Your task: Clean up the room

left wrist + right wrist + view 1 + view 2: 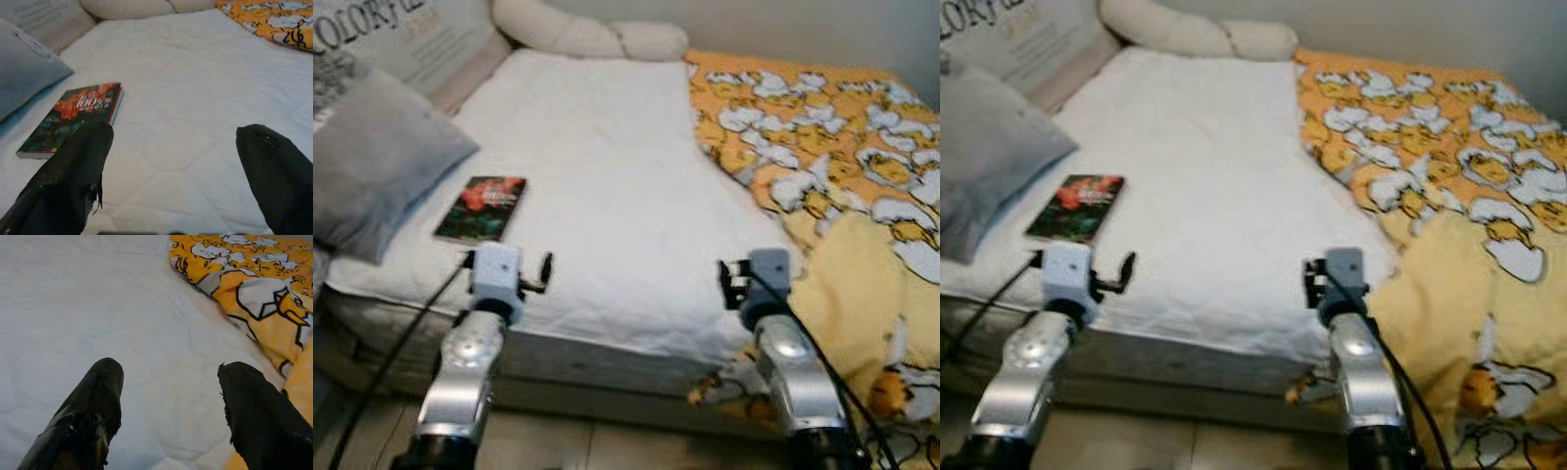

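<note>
Now both tools hover spread over the bed (607, 176).
Left tool (171, 147) has the book (481, 208) just ahead; right tool (168, 382) is beside the yellow duvet (822, 147).

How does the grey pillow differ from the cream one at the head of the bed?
The grey pillow is flat and squarish, lying by the book on the robot's left; the cream pillow is long, rounded and pinched into lumps, against the far wall. Both rest on the white mattress.

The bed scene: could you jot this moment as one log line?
left gripper: open, above sheet near book | right gripper: open, beside duvet | nothing held
</note>
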### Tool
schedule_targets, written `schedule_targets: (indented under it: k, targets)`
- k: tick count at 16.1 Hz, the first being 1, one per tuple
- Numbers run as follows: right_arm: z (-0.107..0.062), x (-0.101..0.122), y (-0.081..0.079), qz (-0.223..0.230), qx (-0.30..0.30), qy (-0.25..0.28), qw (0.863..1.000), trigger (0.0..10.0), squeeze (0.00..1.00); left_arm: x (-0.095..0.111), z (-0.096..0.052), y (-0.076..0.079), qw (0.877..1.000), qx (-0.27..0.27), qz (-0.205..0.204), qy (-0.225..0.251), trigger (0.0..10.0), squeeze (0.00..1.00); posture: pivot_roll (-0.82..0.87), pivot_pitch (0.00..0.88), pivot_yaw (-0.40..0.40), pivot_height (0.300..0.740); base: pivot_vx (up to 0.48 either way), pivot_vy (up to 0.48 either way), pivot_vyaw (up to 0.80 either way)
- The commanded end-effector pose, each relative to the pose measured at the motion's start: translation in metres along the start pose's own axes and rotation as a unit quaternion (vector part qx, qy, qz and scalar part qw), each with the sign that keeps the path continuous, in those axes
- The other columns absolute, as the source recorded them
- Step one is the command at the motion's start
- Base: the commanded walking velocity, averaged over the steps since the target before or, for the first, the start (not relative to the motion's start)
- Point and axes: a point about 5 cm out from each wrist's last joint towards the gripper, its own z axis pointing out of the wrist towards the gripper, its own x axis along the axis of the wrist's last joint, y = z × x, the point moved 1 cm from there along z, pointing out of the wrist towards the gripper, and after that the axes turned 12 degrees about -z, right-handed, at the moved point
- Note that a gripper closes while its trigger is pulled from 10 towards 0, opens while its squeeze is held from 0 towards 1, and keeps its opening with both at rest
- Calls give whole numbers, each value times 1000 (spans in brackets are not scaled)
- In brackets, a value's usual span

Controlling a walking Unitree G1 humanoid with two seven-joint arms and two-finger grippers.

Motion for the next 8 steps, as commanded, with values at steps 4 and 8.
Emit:
schedule_targets:
  k: [4,8]
  targets:
    - [5,5,7,8,-3,5,1000,10000,0,5,3,7,1000,-22,-14,16,10000,0,52,0,-23,740,0,0,0]
    - [8,6,4,15,4,3,1000,10000,0,6,5,10,999,-29,-9,18,10000,0,59,0,-29,740,128,0,0]
